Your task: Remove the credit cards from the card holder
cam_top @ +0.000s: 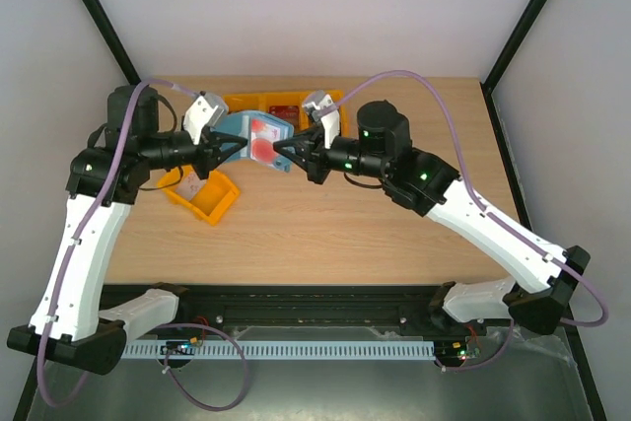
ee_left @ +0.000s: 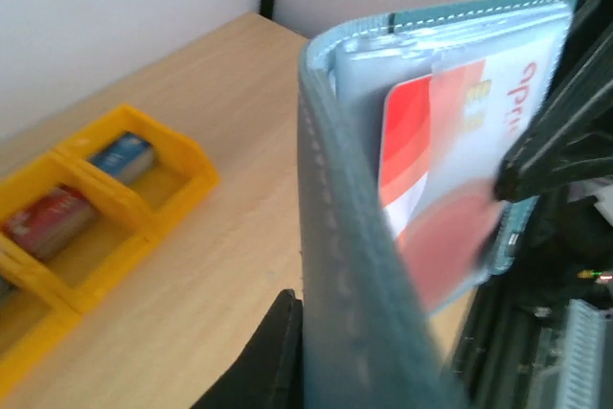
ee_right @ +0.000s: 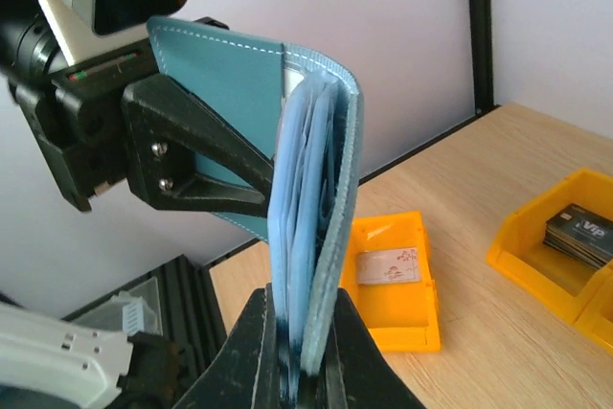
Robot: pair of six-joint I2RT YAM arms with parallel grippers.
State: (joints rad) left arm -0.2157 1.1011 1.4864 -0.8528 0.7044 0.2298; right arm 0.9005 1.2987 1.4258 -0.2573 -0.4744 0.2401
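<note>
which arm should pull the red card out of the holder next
Right, probably. The right gripper pinches the pocket side where the red-marked card sits, while the left gripper clamps the outer flap of the card holder, steadying it.

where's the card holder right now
In the top view the card holder is held open between the left gripper and the right gripper, left of centre toward the table's far side, just in front of the row of orange bins.
</note>
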